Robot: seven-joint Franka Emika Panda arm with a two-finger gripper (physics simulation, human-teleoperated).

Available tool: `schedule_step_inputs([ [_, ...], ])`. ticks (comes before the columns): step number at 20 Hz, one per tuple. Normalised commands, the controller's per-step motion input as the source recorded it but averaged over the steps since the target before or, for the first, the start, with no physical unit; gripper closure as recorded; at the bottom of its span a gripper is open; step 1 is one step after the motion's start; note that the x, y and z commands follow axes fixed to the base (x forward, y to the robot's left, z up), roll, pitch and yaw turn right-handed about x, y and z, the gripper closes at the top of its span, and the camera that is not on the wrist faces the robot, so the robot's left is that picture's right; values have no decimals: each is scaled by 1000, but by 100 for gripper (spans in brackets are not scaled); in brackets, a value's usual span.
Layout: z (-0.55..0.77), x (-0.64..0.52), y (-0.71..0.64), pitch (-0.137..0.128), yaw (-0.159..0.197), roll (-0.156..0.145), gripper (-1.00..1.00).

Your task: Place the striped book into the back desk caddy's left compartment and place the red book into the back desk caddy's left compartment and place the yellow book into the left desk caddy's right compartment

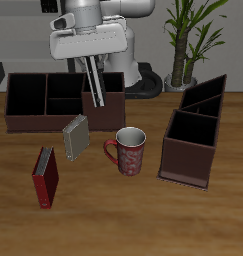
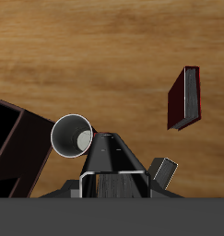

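The yellow book (image 1: 76,137) looks grey and stands tilted on the table just in front of the back desk caddy (image 1: 28,120). Its corner shows in the wrist view (image 2: 162,171). The red book (image 1: 45,177) (image 2: 184,97) stands nearer the table's front edge. My gripper (image 1: 100,98) (image 2: 109,140) hangs slanted over the back caddy's end compartment beside the mug. Its fingers hold the striped book between them. The left desk caddy (image 1: 185,165) stands apart at the far side of the mug. The yellow book is in view.
A red patterned mug (image 1: 128,150) (image 2: 72,136) stands between the two caddies, close to the yellow book. A potted plant (image 1: 183,40) is behind the table near the robot's base.
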Motion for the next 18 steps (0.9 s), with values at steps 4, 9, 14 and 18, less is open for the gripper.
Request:
schedule_step_inputs([
  [4, 54, -350, -493, -24, -40, -59, 100],
  [9, -10, -423, -510, 15, -17, -36, 100],
  [14, -110, -378, -566, 36, -17, -57, 100],
  [18, -86, -398, -354, 40, -2, -21, 100],
])
